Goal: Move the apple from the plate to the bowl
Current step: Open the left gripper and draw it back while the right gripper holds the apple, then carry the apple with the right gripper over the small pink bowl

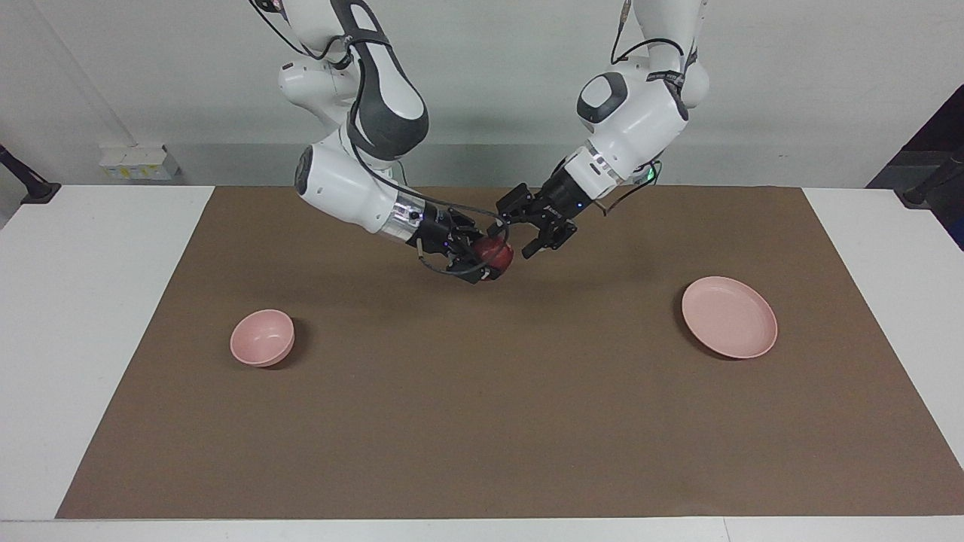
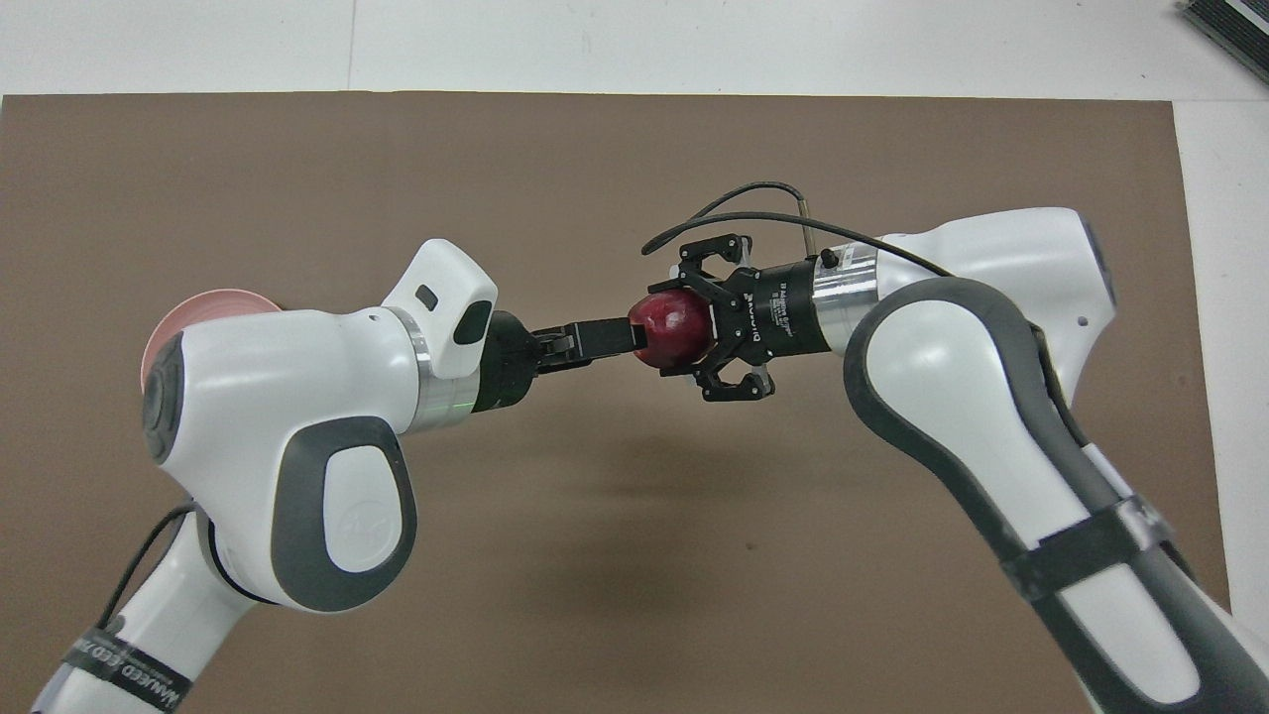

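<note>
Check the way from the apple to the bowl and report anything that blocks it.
Nothing visible blocks it. The apple is shut in the right gripper above the brown mat, and only bare mat lies between there and the bowl. The open left gripper is beside the apple, on the plate's side.

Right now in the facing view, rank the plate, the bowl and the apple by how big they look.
1. Plate, the widest, lying on the mat at the left arm's end.
2. Bowl, clearly narrower, at the right arm's end.
3. Apple, smallest; it is held up in the air, so its look is less sure, but the gap is plain.
</note>
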Motion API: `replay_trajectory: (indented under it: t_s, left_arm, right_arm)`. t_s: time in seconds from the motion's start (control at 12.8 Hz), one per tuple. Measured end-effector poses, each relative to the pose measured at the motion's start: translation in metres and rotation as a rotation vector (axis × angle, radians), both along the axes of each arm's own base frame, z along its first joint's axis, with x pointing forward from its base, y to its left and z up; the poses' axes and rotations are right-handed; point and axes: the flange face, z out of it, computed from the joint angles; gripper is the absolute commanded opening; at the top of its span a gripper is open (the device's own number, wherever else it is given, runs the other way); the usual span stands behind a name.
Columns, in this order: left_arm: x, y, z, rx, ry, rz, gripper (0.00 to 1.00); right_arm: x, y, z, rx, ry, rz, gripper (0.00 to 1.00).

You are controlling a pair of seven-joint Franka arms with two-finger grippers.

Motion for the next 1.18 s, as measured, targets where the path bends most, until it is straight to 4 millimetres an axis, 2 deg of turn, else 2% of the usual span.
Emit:
replay_trajectory:
  t_s: [0.16,0.39,0.55,0.78,0.94,1.18]
  left_arm:
    - [0.005,0.028,-0.005,0.149,0.007,-0.079,1.00]
    - [0.013,0.067,-0.017,0.400,0.012,-0.182,1.00]
    - [0.021,0.093,-0.017,0.512,0.004,-0.197,1.00]
    - [0.035,0.134,-0.013,0.639,-0.021,-0.180,1.00]
    - [0.046,0.159,0.006,0.690,-0.039,-0.162,1.00]
    - [0.052,0.180,0.061,0.717,-0.042,-0.169,1.00]
  right_arm:
    - [0.008,-0.021,0.009,-0.017,-0.011,-0.001,0.00]
    - [0.013,-0.035,0.013,-0.058,-0.034,0.004,0.00]
    - [0.014,-0.042,0.018,-0.088,-0.053,0.010,0.00]
    - [0.022,-0.062,0.031,-0.168,-0.122,0.032,0.00]
    - [0.025,-0.068,0.037,-0.260,-0.191,0.099,0.00]
    - [0.027,-0.076,0.038,-0.349,-0.291,0.228,0.00]
